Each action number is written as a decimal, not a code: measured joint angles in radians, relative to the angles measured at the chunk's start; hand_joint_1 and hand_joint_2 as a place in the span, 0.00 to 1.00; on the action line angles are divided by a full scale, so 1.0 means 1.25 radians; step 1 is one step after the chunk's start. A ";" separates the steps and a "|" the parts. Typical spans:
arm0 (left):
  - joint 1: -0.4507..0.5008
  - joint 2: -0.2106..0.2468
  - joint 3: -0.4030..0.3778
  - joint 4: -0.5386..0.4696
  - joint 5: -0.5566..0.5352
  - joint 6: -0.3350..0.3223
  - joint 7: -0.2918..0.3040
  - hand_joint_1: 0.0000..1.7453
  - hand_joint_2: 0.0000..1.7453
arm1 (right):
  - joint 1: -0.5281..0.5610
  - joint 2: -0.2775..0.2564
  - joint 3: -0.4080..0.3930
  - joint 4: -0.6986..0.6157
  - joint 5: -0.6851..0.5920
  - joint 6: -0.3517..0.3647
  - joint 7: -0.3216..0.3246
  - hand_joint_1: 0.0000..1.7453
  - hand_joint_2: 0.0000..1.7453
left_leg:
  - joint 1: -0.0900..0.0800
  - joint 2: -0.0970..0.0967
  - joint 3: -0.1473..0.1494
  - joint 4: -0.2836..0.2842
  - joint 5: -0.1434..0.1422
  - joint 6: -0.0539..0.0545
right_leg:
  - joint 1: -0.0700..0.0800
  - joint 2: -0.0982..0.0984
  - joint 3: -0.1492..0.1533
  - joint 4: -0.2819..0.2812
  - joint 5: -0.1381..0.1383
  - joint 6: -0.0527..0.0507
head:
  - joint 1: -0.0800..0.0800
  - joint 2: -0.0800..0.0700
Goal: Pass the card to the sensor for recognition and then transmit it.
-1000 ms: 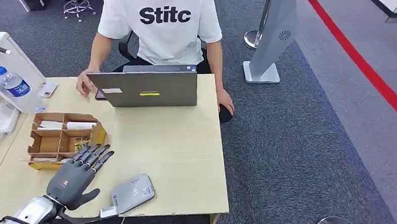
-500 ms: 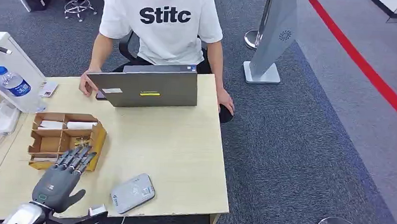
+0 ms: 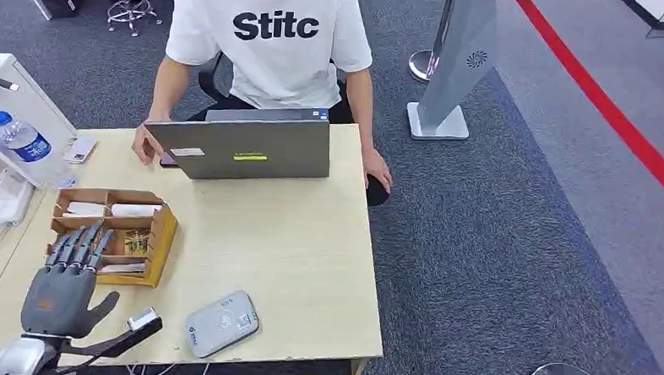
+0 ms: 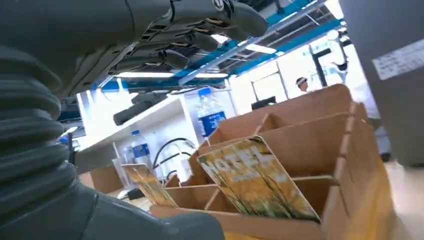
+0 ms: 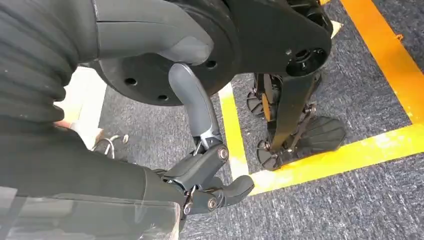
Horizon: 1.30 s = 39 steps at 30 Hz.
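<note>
A cardboard divider box [image 3: 163, 231] sits on the left of the wooden table [image 3: 300, 262]. Yellow printed cards [image 3: 135, 242] stand in its near compartments. My left hand [image 3: 58, 290] hovers over the box's near left corner, open, fingers stretched toward the compartments and holding nothing. In the left wrist view its fingers [image 4: 200, 20] reach above the box [image 4: 310, 125], and a yellow card [image 4: 255, 180] leans there untouched. The grey card sensor [image 3: 223, 322] lies near the table's front edge, right of the hand. My right hand [image 5: 210, 175] hangs beside my body over the carpet, holding nothing.
A person in a white T-shirt [image 3: 268, 32] sits across the table behind an open grey laptop [image 3: 246, 150]. A water bottle [image 3: 22, 140] and a white unit stand at the far left. Grey carpet with a red line lies to the right.
My left hand has slid left, from beside the sensor to the box's near left corner. The box, cards and sensor have stayed put.
</note>
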 joint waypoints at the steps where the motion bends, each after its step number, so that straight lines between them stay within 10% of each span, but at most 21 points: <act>1: 0.001 -0.005 0.007 0.002 -0.001 0.001 0.000 0.00 1.00 | 0.000 0.000 0.000 0.000 0.000 -0.001 0.000 0.00 1.00 | 0.000 0.000 0.000 0.000 0.000 0.000 | 0.000 0.000 0.000 0.000 0.000 0.000 | 0.000 0.000; 39: -0.100 -0.027 0.049 0.148 0.045 -0.102 -0.036 0.00 1.00 | -0.001 -0.002 0.031 0.000 -0.002 0.001 -0.005 0.00 1.00 | 0.000 -0.001 0.000 0.000 0.000 0.000 | 0.000 -0.001 0.000 0.000 0.000 0.000 | 0.000 0.000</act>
